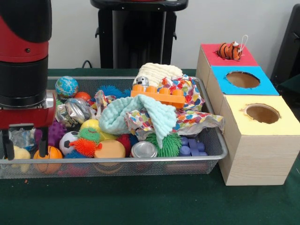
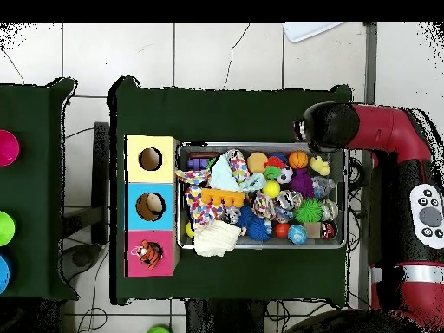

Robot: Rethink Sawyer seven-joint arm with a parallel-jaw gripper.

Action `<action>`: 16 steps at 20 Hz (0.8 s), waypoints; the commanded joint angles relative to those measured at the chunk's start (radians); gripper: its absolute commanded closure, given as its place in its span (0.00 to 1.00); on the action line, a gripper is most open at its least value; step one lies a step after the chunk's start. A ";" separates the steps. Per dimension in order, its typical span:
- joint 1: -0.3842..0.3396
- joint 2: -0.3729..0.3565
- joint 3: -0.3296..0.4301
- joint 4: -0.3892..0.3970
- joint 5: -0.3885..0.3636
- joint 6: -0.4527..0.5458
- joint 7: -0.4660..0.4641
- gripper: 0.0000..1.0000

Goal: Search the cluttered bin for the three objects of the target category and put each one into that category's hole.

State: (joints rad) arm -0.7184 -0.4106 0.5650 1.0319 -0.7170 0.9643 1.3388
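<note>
In the front view we see the wire mesh bin (image 1: 213,140) on the green surface (image 1: 140,201), full of toys. The red and black arm (image 1: 23,51) comes down at the left side of the picture, and its gripper (image 1: 24,143) hangs over the left end of the bin. The two dark fingers (image 1: 43,147) stand apart, with a clear gap between them, and we see nothing held between them. Just beside the left finger lies a pale yellow plush (image 1: 19,153), and near the right finger there is an orange basketball (image 1: 50,153). In the middle of the bin a mint green cloth (image 1: 140,115) lies over a colourful dotted cloth (image 1: 187,93), and an orange building block (image 1: 157,97) rests on top. At the right of the bin stands the pale wooden box (image 1: 253,159). The striped tiger plush (image 1: 229,50) sits on the red surround (image 1: 243,58) at the far end of the box and covers the hole there. The blue hole (image 1: 242,79) and the yellow hole (image 1: 262,113) are open.

In the overhead view the arm (image 2: 381,130) reaches over the right end of the bin (image 2: 260,246), and we cannot make out the fingers here. The pale yellow plush (image 2: 321,165) lies in the upper right corner of the bin. The tiger plush (image 2: 147,254) sits on the red part of the box (image 2: 139,182), at the left of the bin.
</note>
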 commanded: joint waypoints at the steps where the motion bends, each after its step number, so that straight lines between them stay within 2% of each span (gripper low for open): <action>1: -0.008 -0.019 0.010 0.030 -0.013 0.101 -0.321 0.00; 9: -0.008 -0.008 0.015 0.025 -0.013 0.098 -0.327 0.00; 16: -0.018 -0.032 -0.015 0.068 -0.027 0.092 -0.308 0.00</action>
State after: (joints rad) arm -0.7235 -0.4178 0.5648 1.0317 -0.7170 0.9643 1.3388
